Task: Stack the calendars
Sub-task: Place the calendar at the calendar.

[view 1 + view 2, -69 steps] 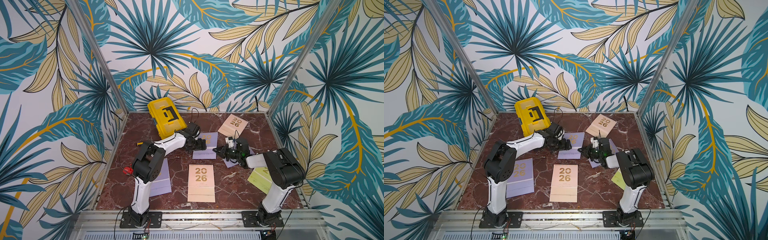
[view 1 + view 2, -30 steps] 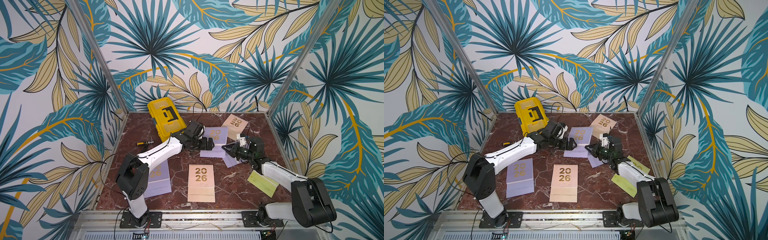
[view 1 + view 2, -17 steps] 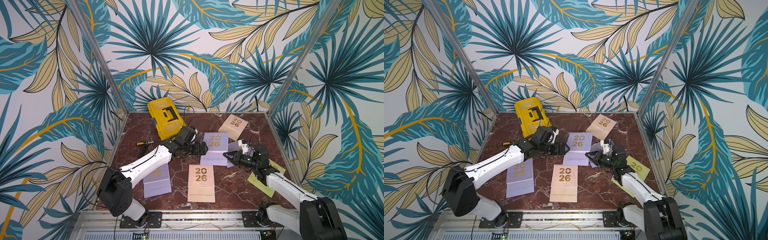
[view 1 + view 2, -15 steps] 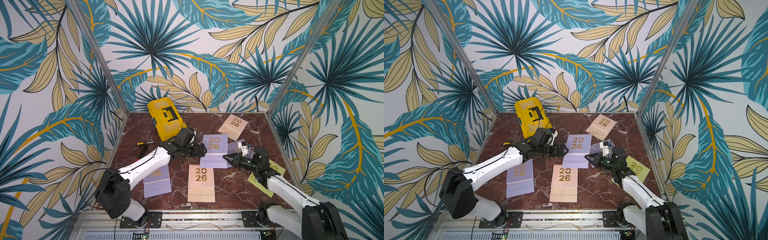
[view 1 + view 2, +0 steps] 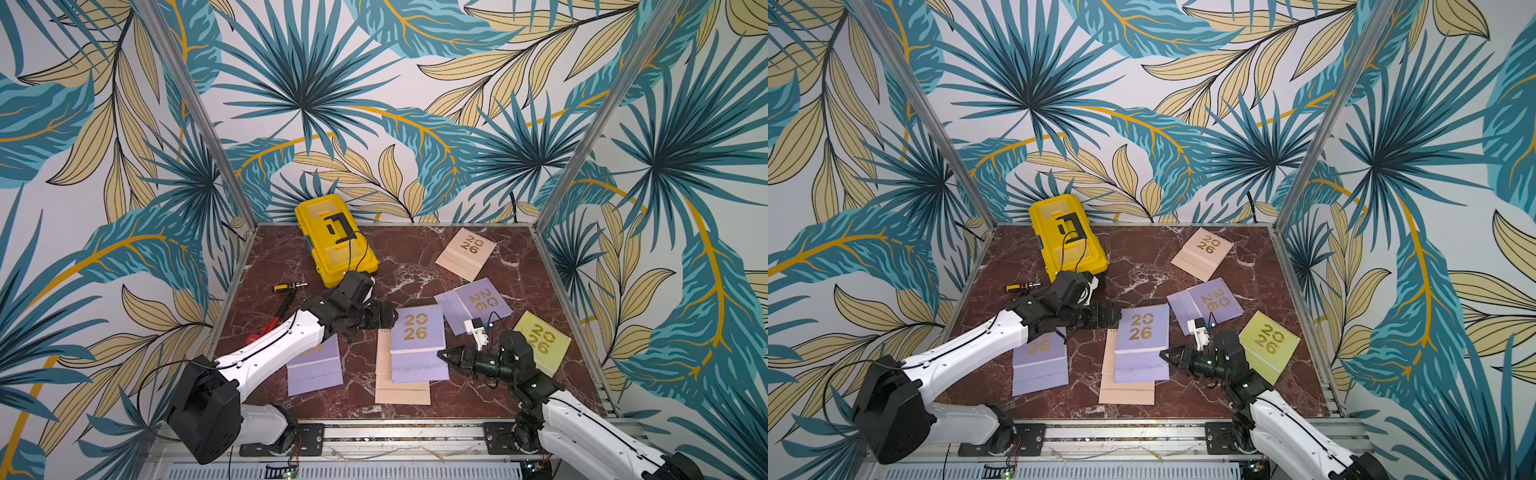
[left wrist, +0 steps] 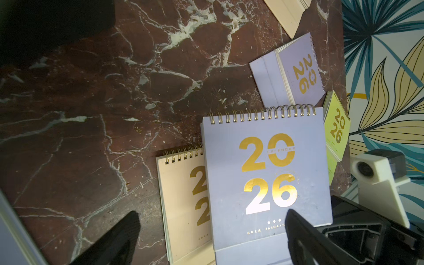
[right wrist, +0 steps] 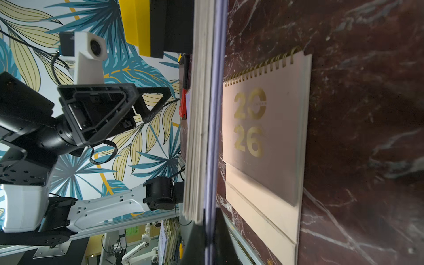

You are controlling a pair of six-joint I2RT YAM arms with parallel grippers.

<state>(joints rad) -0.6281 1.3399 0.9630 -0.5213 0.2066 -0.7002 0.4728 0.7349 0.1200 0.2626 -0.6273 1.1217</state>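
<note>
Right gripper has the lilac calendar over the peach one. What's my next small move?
Probably shift the lilac calendar slightly left, then lower it: the right gripper is shut on its edge, and it overhangs the right side of the peach calendar.

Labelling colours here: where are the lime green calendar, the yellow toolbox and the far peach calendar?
lime green calendar (image 5: 544, 341): in a top view, cover middle
yellow toolbox (image 5: 327, 250): in a top view, lid
far peach calendar (image 5: 468, 249): in a top view, cover middle

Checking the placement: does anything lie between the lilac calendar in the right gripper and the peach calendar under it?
Nothing visible does. The lilac calendar hangs above the peach calendar, whose cover is bare. The open left gripper stands beside it, not underneath.
</note>
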